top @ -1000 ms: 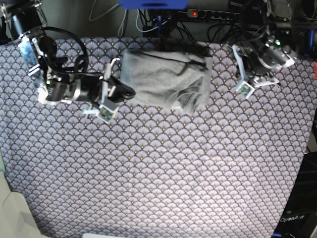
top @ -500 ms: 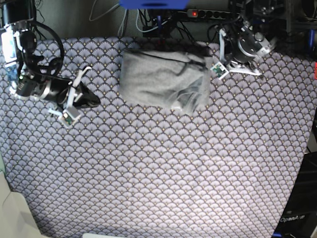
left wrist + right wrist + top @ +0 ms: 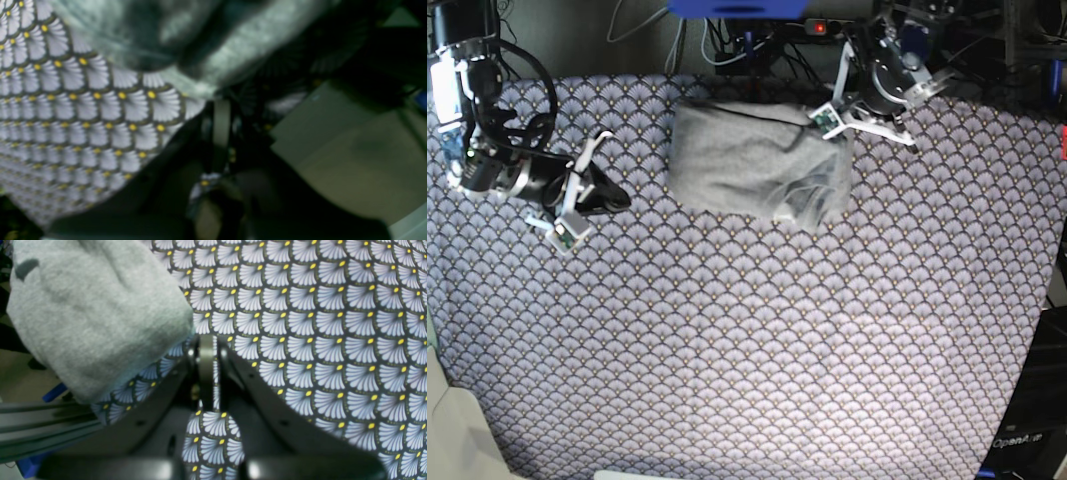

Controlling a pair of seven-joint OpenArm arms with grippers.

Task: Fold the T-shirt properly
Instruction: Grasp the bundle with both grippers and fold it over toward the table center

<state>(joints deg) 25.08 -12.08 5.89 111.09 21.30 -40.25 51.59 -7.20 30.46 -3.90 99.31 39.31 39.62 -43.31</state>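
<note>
nearly folded t-shirt (image 3: 757,165): neaten far corner gently with left tool (image 3: 839,112), seemingly closed; right tool (image 3: 587,195) closed, empty, apart.

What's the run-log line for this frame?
T-shirt: folded bundle on cloth | left pincer: at its far corner | right pincer: shut, clear of it

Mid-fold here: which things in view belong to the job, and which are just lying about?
Part of the job:
- T-shirt, folded into a bundle
- left claw, at the T-shirt's far corner
- right claw, off to the side

Just lying about:
- scallop-patterned cloth under the T-shirt
- power strip behind the table
</note>
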